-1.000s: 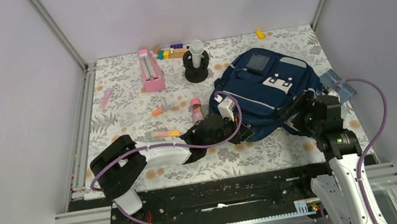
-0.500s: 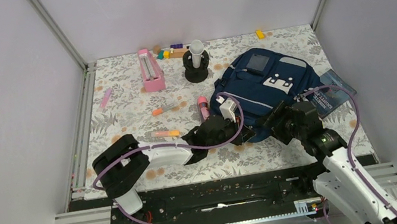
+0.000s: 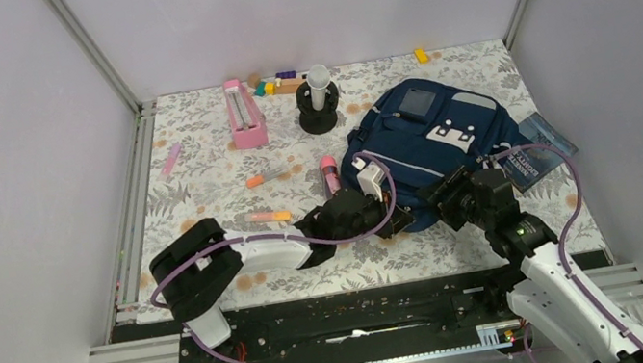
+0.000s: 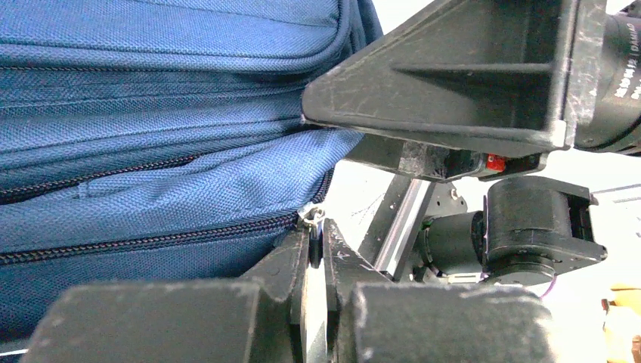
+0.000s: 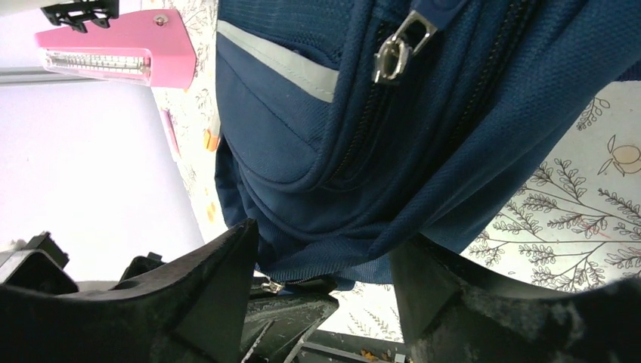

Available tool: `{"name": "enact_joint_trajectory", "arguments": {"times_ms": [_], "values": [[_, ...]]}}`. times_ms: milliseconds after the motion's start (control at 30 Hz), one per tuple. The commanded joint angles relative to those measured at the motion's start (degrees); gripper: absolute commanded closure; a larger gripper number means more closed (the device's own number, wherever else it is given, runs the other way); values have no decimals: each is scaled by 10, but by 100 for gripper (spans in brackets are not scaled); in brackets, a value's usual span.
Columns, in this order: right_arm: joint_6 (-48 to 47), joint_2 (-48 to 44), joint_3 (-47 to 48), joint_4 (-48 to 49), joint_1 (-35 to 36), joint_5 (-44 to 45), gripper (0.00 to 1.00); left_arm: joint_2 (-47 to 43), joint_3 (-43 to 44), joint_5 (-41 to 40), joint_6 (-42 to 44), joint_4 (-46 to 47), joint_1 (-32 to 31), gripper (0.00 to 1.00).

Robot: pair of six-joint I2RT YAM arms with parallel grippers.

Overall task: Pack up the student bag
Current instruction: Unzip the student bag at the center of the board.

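While markers [image 3: 269, 216] lie unpacked on the surface [image 3: 201, 181], my left fingers [image 4: 291, 261] pinch the zipped student bag [image 3: 433, 139]'s zipper pull [image 4: 312, 219], right fingers [image 5: 204, 295] apart astride its corner.

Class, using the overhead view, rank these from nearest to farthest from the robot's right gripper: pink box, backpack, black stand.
1. Backpack: centre right, its near edge right at the right gripper.
2. Black stand: far middle of the table.
3. Pink box: far side, left of the stand.
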Motion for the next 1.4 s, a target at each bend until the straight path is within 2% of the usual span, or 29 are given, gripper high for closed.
{"name": "enact_joint_trajectory", "arguments": {"times_ms": [0,100,200,300,333,567,833,1200,1367], "values": [[5,6,0,29,4,16,38,-35,-4,38,33,71,-8,100],[-1,-2,-1,19,4,29,55,-42,-3,39,54,59,-13,100],[-8,-17,-2,6,4,54,77,-48,-1,35,71,42,-17,100],[-29,-25,0,11,4,64,97,-55,10,2,88,-7,-23,100],[-38,-23,3,11,4,67,100,-59,12,-11,98,-22,-26,100],[-75,-4,21,-4,4,79,100,-90,11,-107,116,-78,-28,100],[-121,-4,51,-66,-8,114,100,-105,-1,-115,113,-104,-6,100],[-243,35,116,-136,-81,64,100,-134,-6,-115,129,-158,46,100],[-268,-9,132,-177,-93,92,100,-145,-12,-91,133,-166,84,100]]}}
